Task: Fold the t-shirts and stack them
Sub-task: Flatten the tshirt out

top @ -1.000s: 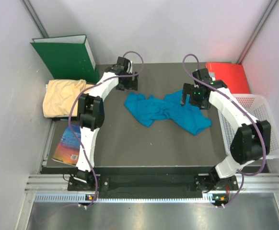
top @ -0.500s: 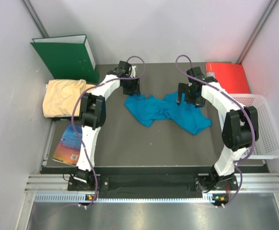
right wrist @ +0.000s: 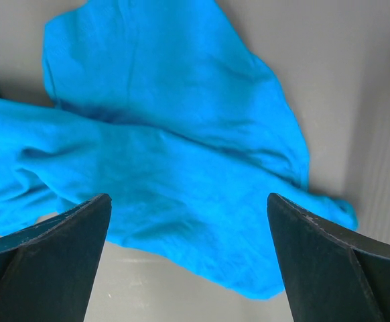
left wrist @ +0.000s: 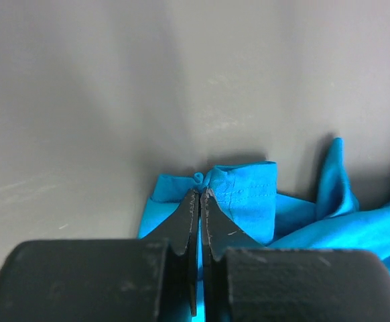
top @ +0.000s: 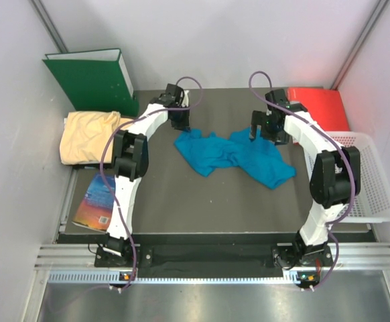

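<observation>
The left tool [left wrist: 199, 193] pinches the far-left corner of a crumpled bright teal-blue cloth t-shirt [top: 232, 155] on the table [top: 181, 201]. The right tool [right wrist: 188, 201] gapes wide above its right half. A pale yellow-orange cloth t-shirt [top: 88, 136] lies far left.

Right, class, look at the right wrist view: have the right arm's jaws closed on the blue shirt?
No: the right jaws stand wide apart over the blue shirt, with no cloth pinched between them.

place: robot lab cell | cues: white panel walls [top: 215, 40], aluminium rail [top: 366, 256] (arms [top: 122, 194] bolted on)
</observation>
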